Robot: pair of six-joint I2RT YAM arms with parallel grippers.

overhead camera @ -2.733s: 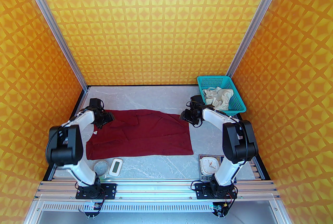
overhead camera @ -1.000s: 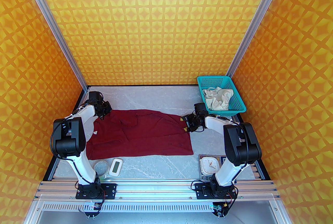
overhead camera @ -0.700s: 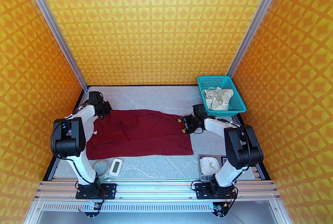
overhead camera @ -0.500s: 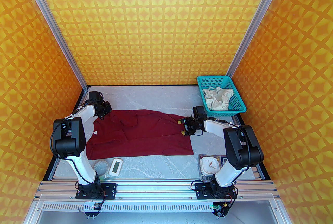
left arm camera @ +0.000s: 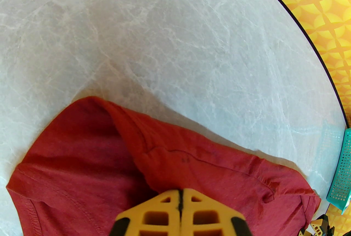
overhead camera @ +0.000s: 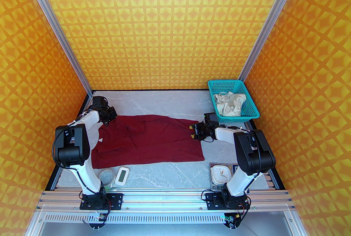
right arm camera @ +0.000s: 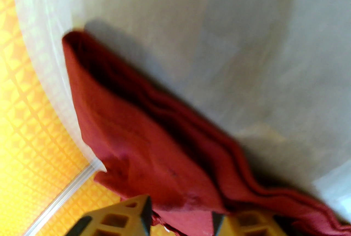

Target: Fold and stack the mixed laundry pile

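Note:
The dark red shirt (overhead camera: 153,141) lies spread across the middle of the grey table. My left gripper (overhead camera: 111,117) sits at its far left corner. In the left wrist view, that gripper (left arm camera: 179,196) is shut and the shirt (left arm camera: 192,169) rises in folds to its tips. My right gripper (overhead camera: 192,131) is low at the shirt's far right corner. In the right wrist view, this gripper (right arm camera: 181,215) has its jaws partly apart with the edge of the shirt (right arm camera: 142,141) between them. The cream-white shorts (overhead camera: 229,104) lie crumpled in the teal basket (overhead camera: 225,82).
A white digital timer (overhead camera: 122,175) and a round clear disc (overhead camera: 105,175) lie near the front left, just below the shirt's hem. A square clock (overhead camera: 220,174) rests by the right arm's base. The basket (left arm camera: 341,182) stands at the back right, and patterned walls close in three sides.
My right gripper has slid a little left onto the shirt's far right corner and its jaws have narrowed around the edge. The left gripper has stayed shut and still.

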